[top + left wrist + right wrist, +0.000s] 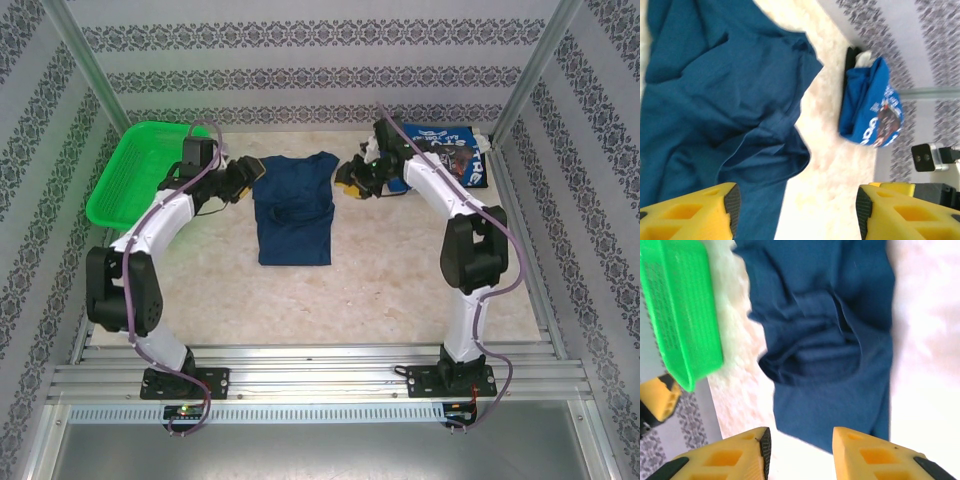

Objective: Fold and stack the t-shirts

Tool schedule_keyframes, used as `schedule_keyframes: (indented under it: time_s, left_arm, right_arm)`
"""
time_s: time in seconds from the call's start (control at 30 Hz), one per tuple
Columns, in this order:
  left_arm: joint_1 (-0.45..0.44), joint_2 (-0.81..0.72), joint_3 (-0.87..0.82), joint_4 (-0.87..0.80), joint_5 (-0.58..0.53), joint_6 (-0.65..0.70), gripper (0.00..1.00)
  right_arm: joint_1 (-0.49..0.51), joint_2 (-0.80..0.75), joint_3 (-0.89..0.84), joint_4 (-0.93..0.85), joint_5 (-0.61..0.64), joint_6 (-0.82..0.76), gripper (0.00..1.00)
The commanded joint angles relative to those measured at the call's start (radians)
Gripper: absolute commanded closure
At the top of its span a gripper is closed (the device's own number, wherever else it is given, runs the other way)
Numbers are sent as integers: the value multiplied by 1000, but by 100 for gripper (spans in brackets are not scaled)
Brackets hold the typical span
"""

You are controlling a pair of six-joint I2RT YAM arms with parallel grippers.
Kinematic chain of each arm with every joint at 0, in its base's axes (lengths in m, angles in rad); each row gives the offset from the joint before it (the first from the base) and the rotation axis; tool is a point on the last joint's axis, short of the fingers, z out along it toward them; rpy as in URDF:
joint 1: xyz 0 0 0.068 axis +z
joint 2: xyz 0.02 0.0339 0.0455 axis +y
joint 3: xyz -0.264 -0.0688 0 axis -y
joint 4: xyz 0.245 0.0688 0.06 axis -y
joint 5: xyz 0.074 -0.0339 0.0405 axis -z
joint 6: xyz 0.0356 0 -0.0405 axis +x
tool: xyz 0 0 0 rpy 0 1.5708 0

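Table: the table [390, 290] has a pale cream, mottled top. It lies bare in front of the shirts and between the two arms.
Near edge: ribbed metal rails [320, 375] run across the front, and both arm bases are bolted to them.
Walls: the walls [320, 60] close in the back and both sides. They are light wallpaper with dark ornamental bands running lengthwise.
Posts: slim metal posts [85, 70] rise at the back corners, leaning outward in the overhead view.
Basket: a green mesh basket [130, 180] sits at the far left of the table, standing flat beside the left wall.
Navy shirt: the navy shirt [293, 210] lies flat at the middle of the table towards the back. Its collar end is farthest away and the cloth is rumpled into folds across the chest.
Blue shirt: the blue shirt [455, 160] lies folded in the far right corner against the wall, with white lettering and a dark picture showing.
Left gripper: the left gripper [240, 182] hangs just beside the navy shirt's left sleeve. Its yellow fingers [690, 210] are spread wide and hold nothing.
Right gripper: the right gripper [350, 183] hangs just beside the right sleeve, facing the left one across the shirt. Its fingers [875, 457] are parted over the cloth and grip nothing.
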Motion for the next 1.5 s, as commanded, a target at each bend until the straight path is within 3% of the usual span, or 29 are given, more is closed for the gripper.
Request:
schedule_keyframes:
  time_s: [0.0, 0.1, 0.23, 0.37, 0.57, 0.77, 1.1, 1.33, 1.4, 1.47]
  left_arm:
    - [-28, -22, -77, -140, -53, 111, 35]
    - [-34, 5, -99, -118, -84, 131, 34]
    - [-65, 63, -69, -40, -52, 222, 32]
    - [-78, 148, -25, -68, -27, 311, 33]
    - [-86, 210, 4, -15, -19, 280, 33]
    - [-94, 285, 94, -81, -77, 305, 35]
    - [-100, 383, 178, -164, -69, 326, 39]
    - [-115, 447, 260, -192, -39, 341, 48]
    - [-113, 458, 274, -214, -52, 351, 56]
    - [-109, 464, 294, -238, -60, 359, 70]
  right_arm:
    - [26, 13, -93, 13, -10, -34, 61]
    - [35, 43, -98, 28, 5, -48, 59]
    - [46, 109, -20, -53, 75, -152, 56]
    - [43, 161, 34, -82, 96, -179, 55]
    - [47, 213, 93, -76, 84, -175, 53]
    - [47, 270, 169, -105, 87, -186, 53]
    - [40, 337, 265, -162, 121, -195, 53]
    - [40, 390, 354, -213, 143, -209, 53]
    - [41, 403, 380, -224, 145, -211, 53]
    - [43, 421, 412, -241, 153, -215, 53]
